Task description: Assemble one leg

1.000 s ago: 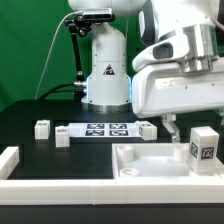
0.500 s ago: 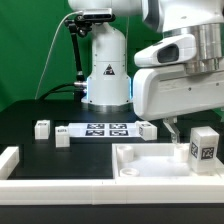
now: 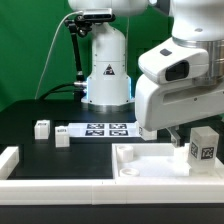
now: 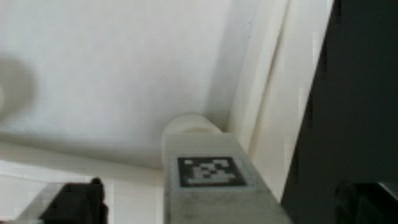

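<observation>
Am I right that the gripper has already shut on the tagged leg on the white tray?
Not quite: the gripper is open. The wrist view shows its fingers clear of the leg on the white tray, one on each side.

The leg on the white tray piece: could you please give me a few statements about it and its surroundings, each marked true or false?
1. The leg stands upright on the white tray piece. True.
2. The claw is shut on the leg. False: in the wrist view its fingers stand wide apart on either side of the leg and do not touch it.
3. The marker board lies inside the tray piece. False: it lies on the black table, behind the tray piece.
4. A small white block stands on the table, to the exterior view's left of the marker board. True.
</observation>
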Available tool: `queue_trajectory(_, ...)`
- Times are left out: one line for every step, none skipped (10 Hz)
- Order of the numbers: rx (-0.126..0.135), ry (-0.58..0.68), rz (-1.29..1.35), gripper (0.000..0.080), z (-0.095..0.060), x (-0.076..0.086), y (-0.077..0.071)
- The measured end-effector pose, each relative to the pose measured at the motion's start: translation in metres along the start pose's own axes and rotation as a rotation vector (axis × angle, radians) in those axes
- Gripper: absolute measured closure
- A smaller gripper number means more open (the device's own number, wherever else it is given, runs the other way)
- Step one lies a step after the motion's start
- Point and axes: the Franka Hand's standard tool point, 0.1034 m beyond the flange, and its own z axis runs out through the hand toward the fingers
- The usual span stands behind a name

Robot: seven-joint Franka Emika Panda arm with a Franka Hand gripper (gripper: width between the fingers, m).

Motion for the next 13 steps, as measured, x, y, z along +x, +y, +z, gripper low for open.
queue_trajectory(0.000,0.000,0.000,0.0150,0.000,0.000,0.000)
queue_trajectory(0.000,-0.001,0.000,0.0150,0.000,0.000,0.000)
queue_trajectory(-0.002,0.009,0.000,0.0150,0.000,0.002,0.000)
queue_trajectory(-0.012,0.053,0.000,0.0150,0.000,0.008,0.002)
queue_trajectory(-0.019,0.081,-0.018,0.0150,-0.002,0.013,0.005)
queue_trajectory(-0.020,0.087,-0.017,0.0150,-0.004,0.015,0.007)
queue_trajectory(-0.020,0.090,-0.015,0.0150,-0.005,0.015,0.008)
queue_trajectory(-0.020,0.089,-0.015,0.0272,-0.004,0.015,0.008)
queue_trajectory(-0.020,0.088,-0.015,0.0407,-0.004,0.015,0.008)
queue_trajectory(-0.020,0.088,-0.015,0.0407,-0.004,0.015,0.008)
queue_trajectory(-0.019,0.089,-0.003,0.0509,-0.004,0.015,0.008)
queue_trajectory(-0.017,0.089,0.042,0.0509,-0.004,0.015,0.008)
queue_trajectory(-0.017,0.089,0.037,0.0509,-0.004,0.015,0.008)
